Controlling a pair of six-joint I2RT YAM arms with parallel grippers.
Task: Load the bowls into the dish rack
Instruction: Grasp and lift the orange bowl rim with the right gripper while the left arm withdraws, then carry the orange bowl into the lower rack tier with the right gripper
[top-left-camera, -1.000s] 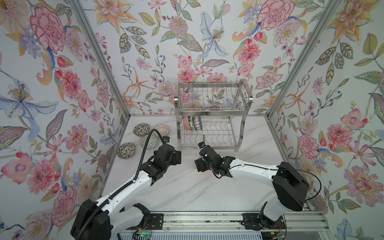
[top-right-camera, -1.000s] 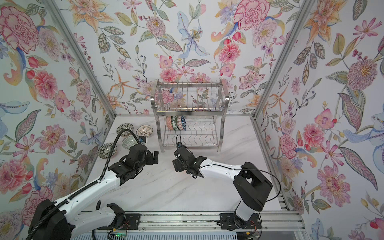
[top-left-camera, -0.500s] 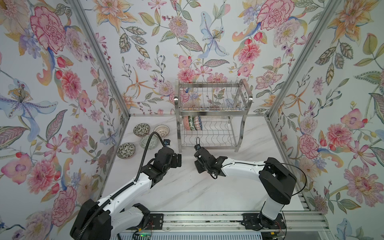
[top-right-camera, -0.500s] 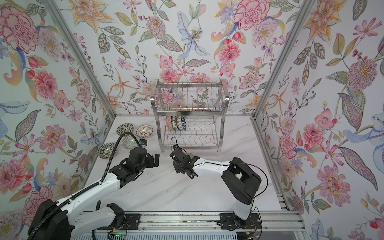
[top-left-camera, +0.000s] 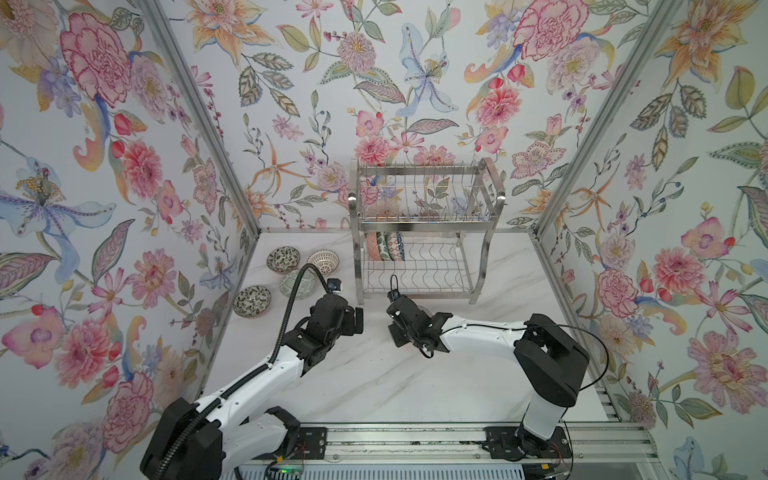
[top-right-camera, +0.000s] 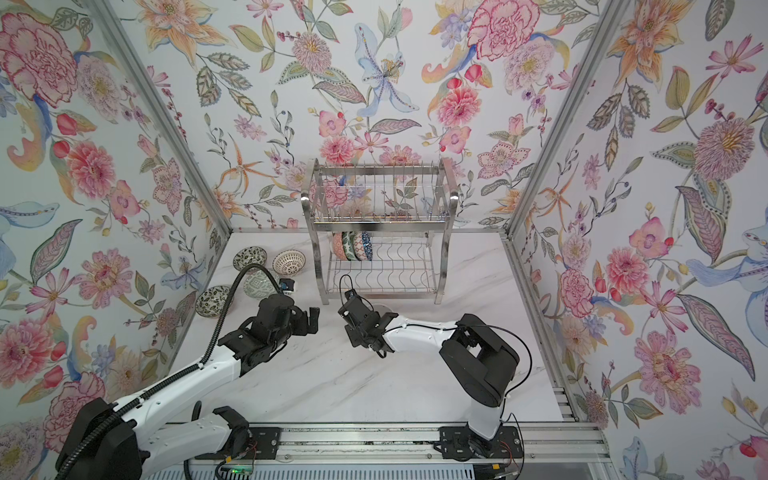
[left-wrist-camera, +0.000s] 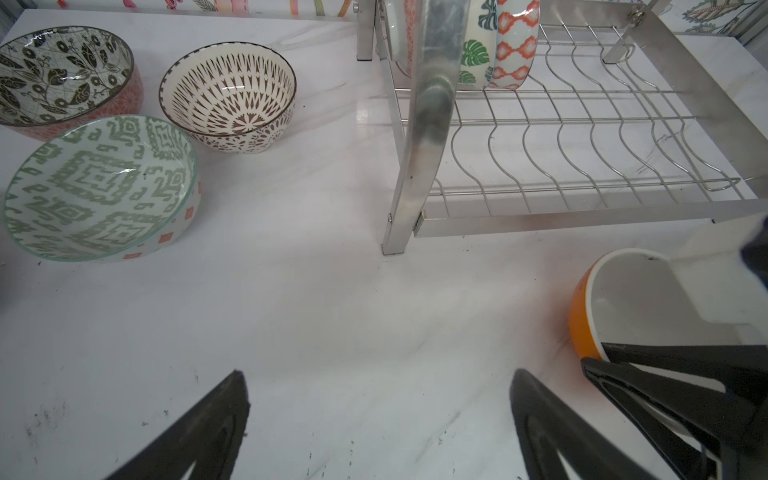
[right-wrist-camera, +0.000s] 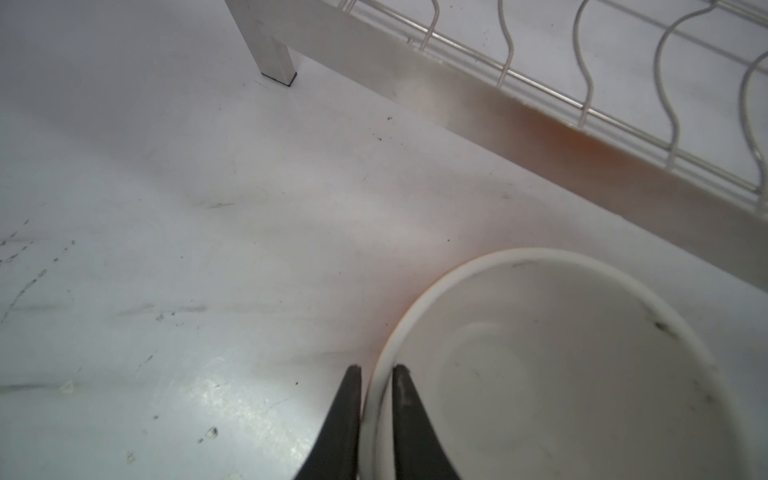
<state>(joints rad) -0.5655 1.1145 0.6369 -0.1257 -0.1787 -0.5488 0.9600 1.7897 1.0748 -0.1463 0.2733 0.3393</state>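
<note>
Clock: read on both top views, 12 o'clock at the back wall.
Surface: white marble-look surface (top-left-camera: 374, 386), lightly scuffed, bare from its middle to 6 o'clock and across to 3 o'clock.
Room: floral-papered walls (top-left-camera: 124, 137) close it in at 9, 12 and 3 o'clock, with aluminium corner posts (top-left-camera: 233, 187) at 11 and 1 o'clock.
Front edge: aluminium rail (top-left-camera: 415, 436) at 6 o'clock carries both arm bases.
Dish rack: two-tier shiny steel wire dish rack (top-left-camera: 424, 226) at 12 o'clock, near the back wall.
Racked bowls: patterned ceramic bowls standing on edge (top-left-camera: 384, 247) sit at the 9 o'clock end of the lower tier. The wavy slots toward 3 o'clock are open.
Loose bowls: at 10 o'clock by the wall are a black-leaf bowl (top-left-camera: 283, 258), a brown-lattice bowl (top-left-camera: 323, 262), a pale green bowl (top-left-camera: 296, 284) and a second black-floral bowl (top-left-camera: 252, 301).
Right tool (right-wrist-camera: 377, 370): clamped on the rim of an orange-outside, white-inside bowl (right-wrist-camera: 561, 353), one finger inside and one outside, just in front of the rack's lower front bar.
Left tool (left-wrist-camera: 376, 374): fingers wide apart with nothing between them, over bare surface at 9 o'clock of the right tool and apart from it.
</note>
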